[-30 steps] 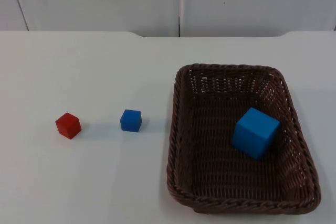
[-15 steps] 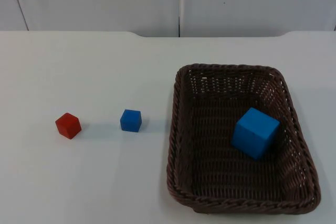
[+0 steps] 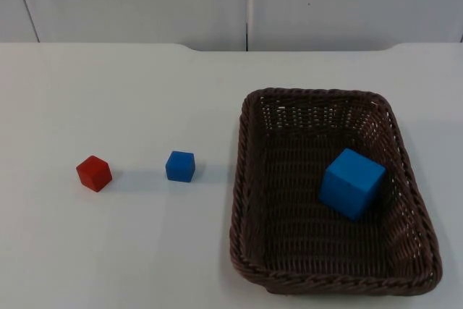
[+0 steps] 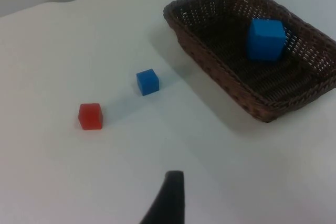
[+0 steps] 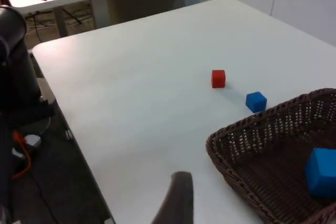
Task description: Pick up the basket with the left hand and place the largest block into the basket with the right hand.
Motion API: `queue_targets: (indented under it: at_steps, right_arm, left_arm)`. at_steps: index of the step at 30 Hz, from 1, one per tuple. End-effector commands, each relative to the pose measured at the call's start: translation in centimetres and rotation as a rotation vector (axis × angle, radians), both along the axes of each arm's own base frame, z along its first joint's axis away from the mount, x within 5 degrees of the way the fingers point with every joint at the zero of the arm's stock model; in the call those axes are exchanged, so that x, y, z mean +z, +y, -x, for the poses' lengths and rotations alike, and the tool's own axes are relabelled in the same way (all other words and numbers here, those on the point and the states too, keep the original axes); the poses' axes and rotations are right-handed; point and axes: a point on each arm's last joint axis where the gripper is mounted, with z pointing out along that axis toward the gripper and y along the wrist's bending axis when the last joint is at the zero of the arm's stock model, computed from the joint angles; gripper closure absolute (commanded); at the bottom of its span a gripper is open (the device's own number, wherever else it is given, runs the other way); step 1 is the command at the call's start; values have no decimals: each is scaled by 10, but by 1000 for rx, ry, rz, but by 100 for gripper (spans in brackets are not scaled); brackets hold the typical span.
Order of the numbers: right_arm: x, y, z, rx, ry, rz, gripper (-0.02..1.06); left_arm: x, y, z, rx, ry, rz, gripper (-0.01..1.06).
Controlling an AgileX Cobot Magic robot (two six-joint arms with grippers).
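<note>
The basket (image 3: 334, 192) is seen resting flat on the table (image 3: 108, 92), right of centre in the top view. The big blue block (image 3: 352, 182) lies inside it, near the right wall, tilted on the weave. The small blue block (image 3: 180, 166) sits just left of the basket; the red block (image 3: 94, 173) is found further left, apart from it. One fingertip each of the left gripper (image 4: 167, 198) and right gripper (image 5: 176, 198) is seen high above the table; whether the fingers are apart cannot be told.
</note>
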Motion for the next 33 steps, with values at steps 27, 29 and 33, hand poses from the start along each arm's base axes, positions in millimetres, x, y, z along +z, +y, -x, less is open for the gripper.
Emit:
queue_targets:
  at_steps: [27,29,33]
  right_arm:
    - [-16,-7,-3,-76,93,136,32]
    - [-16,-7,-3,-76,93,136,32]
    - [-16,-7,-3,-84,97,134,32]
  left_arm:
    - [-1,1,-1,13,-3,-8,19]
    - [-1,1,-1,13,-3,-8,14]
    - [-1,2,-1,14,-4,-10,0]
